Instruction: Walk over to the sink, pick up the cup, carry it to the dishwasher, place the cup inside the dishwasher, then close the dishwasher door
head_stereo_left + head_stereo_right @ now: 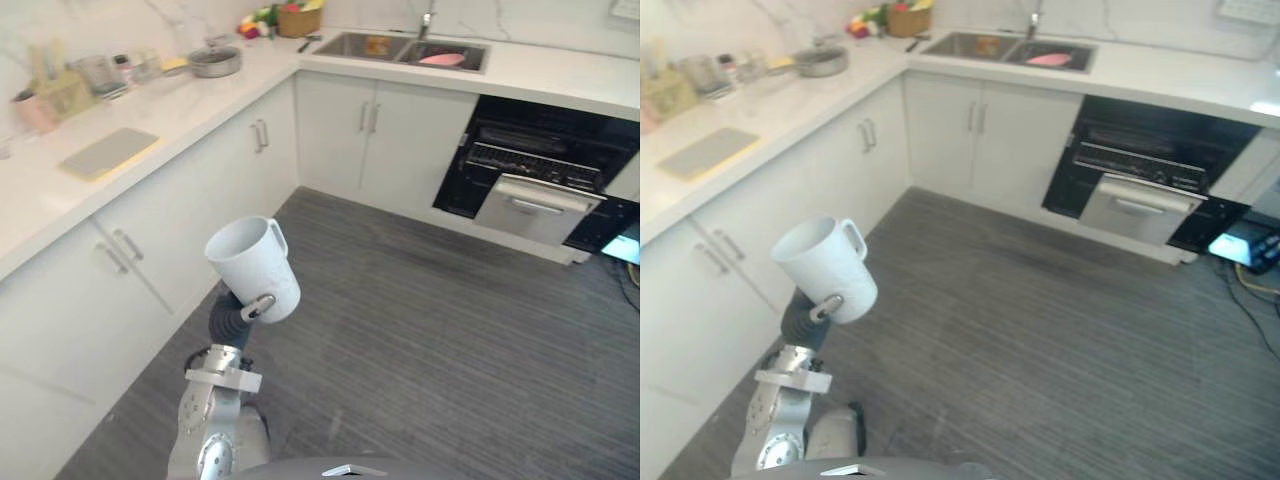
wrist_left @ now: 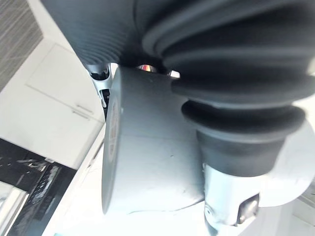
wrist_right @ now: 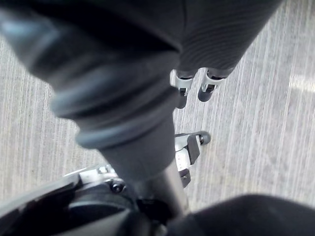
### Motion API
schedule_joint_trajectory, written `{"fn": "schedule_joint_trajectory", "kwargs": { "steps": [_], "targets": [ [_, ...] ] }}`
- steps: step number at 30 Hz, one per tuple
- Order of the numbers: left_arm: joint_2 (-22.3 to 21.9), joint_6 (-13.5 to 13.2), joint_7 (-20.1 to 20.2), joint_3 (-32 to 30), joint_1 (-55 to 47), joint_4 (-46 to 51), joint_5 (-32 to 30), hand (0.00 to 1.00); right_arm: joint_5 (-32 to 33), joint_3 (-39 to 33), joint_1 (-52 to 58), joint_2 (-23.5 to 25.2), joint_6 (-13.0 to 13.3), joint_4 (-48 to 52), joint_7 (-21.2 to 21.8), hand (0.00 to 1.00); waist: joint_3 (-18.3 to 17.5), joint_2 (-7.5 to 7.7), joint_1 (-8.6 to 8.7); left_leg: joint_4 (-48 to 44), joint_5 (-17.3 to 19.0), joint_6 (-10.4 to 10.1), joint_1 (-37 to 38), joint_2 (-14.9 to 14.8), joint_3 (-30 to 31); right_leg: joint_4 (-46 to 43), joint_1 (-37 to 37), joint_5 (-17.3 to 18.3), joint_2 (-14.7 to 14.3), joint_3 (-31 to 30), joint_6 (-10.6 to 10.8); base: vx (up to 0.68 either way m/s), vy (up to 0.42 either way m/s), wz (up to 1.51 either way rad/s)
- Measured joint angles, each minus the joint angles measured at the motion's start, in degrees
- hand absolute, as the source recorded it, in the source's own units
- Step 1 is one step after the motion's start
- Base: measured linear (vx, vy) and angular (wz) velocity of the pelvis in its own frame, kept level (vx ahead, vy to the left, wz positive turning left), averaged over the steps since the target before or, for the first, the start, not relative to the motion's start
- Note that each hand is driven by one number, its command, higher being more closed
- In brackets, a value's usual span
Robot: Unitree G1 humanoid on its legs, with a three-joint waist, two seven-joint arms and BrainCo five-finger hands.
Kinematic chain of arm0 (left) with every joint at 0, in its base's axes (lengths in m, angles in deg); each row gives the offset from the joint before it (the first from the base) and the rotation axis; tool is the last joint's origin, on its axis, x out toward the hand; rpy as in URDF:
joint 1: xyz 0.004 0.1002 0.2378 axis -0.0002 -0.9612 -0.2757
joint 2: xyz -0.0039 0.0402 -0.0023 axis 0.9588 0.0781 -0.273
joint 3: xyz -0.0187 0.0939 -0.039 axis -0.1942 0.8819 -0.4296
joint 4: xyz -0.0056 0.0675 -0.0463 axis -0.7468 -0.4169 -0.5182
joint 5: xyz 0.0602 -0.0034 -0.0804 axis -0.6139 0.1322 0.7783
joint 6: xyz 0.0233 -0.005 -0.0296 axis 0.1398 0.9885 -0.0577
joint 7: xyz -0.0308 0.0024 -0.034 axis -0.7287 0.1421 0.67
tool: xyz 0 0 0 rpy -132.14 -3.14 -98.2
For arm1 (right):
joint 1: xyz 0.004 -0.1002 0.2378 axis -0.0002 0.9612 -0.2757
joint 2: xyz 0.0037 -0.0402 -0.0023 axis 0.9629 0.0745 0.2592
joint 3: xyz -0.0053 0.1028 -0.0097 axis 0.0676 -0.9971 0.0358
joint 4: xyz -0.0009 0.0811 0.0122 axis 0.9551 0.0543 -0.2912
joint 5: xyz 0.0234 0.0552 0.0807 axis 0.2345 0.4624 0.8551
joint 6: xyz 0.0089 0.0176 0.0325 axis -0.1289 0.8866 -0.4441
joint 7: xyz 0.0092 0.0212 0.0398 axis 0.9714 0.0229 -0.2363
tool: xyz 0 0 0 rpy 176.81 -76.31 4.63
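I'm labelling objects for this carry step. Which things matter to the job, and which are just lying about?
Job: cup, held in the left hand; open dishwasher.
Lying about: pan, flat board and basket on the counter; pink dish in the sink.

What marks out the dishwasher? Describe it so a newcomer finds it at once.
Follow the white counter to the run holding the steel sink. Below it, just right of the paired white cabinet doors, sits the dishwasher. It is the one black, open cavity among white fronts, with a silver panel low in its opening.
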State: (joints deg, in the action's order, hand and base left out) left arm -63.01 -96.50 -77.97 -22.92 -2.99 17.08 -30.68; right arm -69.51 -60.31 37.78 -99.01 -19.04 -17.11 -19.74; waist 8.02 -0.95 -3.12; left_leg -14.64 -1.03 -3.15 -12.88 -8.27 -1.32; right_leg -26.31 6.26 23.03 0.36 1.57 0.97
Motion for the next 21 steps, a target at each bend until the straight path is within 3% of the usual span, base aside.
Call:
{"fn": "schedule_joint_trajectory", "kwargs": {
  "steps": [1,2,4,6,7,9,10,11,13,16,18,19,21],
  "targets": [
    [0.1,-0.15,0.05,0.41,-0.4,-0.45,-0.05,1.0,0.0,-0.02,0.0,0.12,0.0,-0.53,-0.01,0.0,-0.63,0.45,0.03,-0.34,-2.8,-0.64,0.27,0.92,0.13,-0.35,0.14,0.78,0.65,-1.08,1.05,0.47,0.319,-0.54],
    [0.94,-0.27,0.21,1.45,0.07,-1.43,-0.12,1.0,0.2,-1.16,-0.09,1.3,0.55,-2.28,-0.66,0.0,-2.24,2.41,0.67,-2.7,-0.79,-1.32,0.32,3.28,-1.12,-0.82,0.97,1.53,3.3,-2.48,2.27,0.52,0.33,-0.11],
    [1.76,-0.64,1.54,2.49,1.27,-1.16,-0.1,1.0,0.68,-3.44,-0.07,2.72,1.3,-3.48,-1.17,0.0,-2.47,3.52,1.23,-9.36,4.57,0.1,-0.8,4.82,-1.43,-2.21,1.9,0.26,5.21,-2.51,4.66,0.46,0.314,0.13],
    [3.76,-0.14,2.97,3.22,3.04,-1.02,-0.04,1.0,3.39,-7.26,-0.05,4.99,3.42,-6.17,-1.93,0.0,-3.63,6.12,1.3,-12.72,10.12,1.63,0.51,7.46,-1.95,-12.97,-0.89,-1.88,7.81,-2.5,7.21,0.32,0.254,0.15],
    [5.17,0.34,3.59,3.6,4.12,-0.98,-0.03,1.0,5.44,-8.72,-0.11,5.98,4.63,-7.65,-1.88,0.0,-4.13,6.96,1.7,-12.73,11.71,2.49,1.84,8.74,-2.32,-21.0,-4.42,-5.82,9.07,-2.58,7.12,0.31,0.222,0.16],
    [7.26,2.0,4.81,4.44,5.52,-0.69,-0.07,1.0,8.25,-9.76,-1.89,7.42,6.22,-9.98,-1.66,0.0,-4.48,7.01,2.3,-9.19,13.58,4.27,8.66,9.67,-2.73,-33.87,-9.67,-21.7,11.87,-0.96,3.92,0.33,0.208,-0.14],
    [7.45,2.01,5.02,4.76,5.61,-0.3,-0.25,1.0,8.17,-10.1,-2.5,7.5,7.36,-10.77,-1.31,0.0,-4.61,6.51,2.43,-6.09,13.87,4.74,12.51,9.25,-3.78,-38.15,-12.8,-18.12,12.64,0.16,0.67,0.29,0.199,-0.36],
    [7.53,2.02,4.93,4.92,5.92,0.02,-0.6,1.0,8.11,-10.01,-2.56,7.49,7.82,-10.88,-0.65,0.0,-4.69,6.37,2.99,-4.74,13.88,4.81,13.87,8.99,-4.11,-38.9,-14.69,-16.17,12.69,0.93,0.33,0.29,0.186,-0.29],
    [8.22,2.84,4.83,6.06,8.12,1.47,-0.82,1.0,8.22,-10.25,-3.56,7.8,9.19,-11.01,0.7,0.0,-4.47,5.62,4.64,-0.58,13.38,4.23,17.28,7.64,-5.16,-32.25,-21.13,-10.45,11.39,5.08,0.56,0.26,0.094,-0.22],
    [8.18,4.49,4.88,7.02,10.92,1.8,-0.73,1.0,8.1,-11.32,-3.32,7.85,9.8,-9.34,1.85,0.0,-3.98,3.91,5.16,1.11,14.2,2.72,21.15,4.95,-6.51,-15.41,-21.72,-8.95,9.22,10.76,1.05,0.01,-0.01,-0.3],
    [8.15,5.9,5.35,7.96,13.44,3.45,-0.56,1.0,8.1,-12.01,-2.93,7.82,9.61,-8.56,2.05,0.0,-3.09,2.33,5.64,-0.47,16.68,-0.6,23.23,1.57,-7.14,2.33,-20.72,-14.02,5.93,11.49,1.05,-0.02,-0.039,-0.17],
    [8.13,5.92,5.64,8.31,13.86,4.01,-0.56,1.0,8.08,-12.0,-2.78,7.8,9.6,-8.43,2.03,0.0,-2.95,2.11,5.83,-1.09,17.65,-1.08,23.71,0.92,-7.23,5.19,-20.44,-15.9,5.57,10.92,1.38,0.07,-0.05,-0.01],
    [7.87,5.52,6.19,9.29,14.04,6.08,-0.6,1.0,6.9,-11.36,-1.97,7.97,9.36,-8.05,1.93,0.0,-2.74,2.35,5.97,-4.07,23.77,-2.59,25.89,-0.56,-7.92,9.42,-19.68,-23.54,5.65,8.39,2.12,0.23,-0.149,-0.06]
  ]
}}
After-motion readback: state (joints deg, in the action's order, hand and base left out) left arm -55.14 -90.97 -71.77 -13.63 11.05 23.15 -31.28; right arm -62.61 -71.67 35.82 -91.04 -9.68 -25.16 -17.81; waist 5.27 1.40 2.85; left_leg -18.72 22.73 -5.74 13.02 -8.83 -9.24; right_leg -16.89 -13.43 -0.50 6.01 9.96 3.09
